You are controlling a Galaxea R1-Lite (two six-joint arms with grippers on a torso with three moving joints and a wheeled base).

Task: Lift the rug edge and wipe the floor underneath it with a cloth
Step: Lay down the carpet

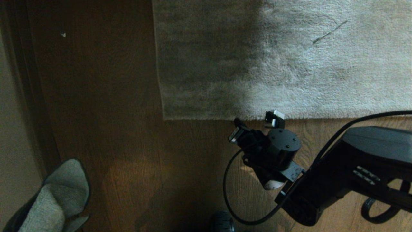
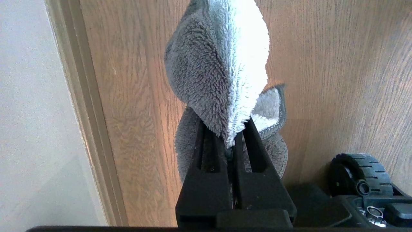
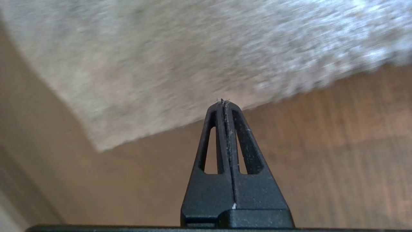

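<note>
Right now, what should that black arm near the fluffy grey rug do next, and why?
Probably open the shut right gripper and ease onto the grey-beige plush rug edge: it lies flat on the dark wooden floor, unlifted, while the left gripper holds the grey terry cloth.

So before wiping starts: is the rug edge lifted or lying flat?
Flat. The rug edge lies on the floor; the shut right gripper holds nothing.

Home room: plush rug (image 1: 289,64) on wood-plank floor (image 1: 112,129), skirting board (image 2: 87,112) along pale wall (image 2: 32,112).
</note>
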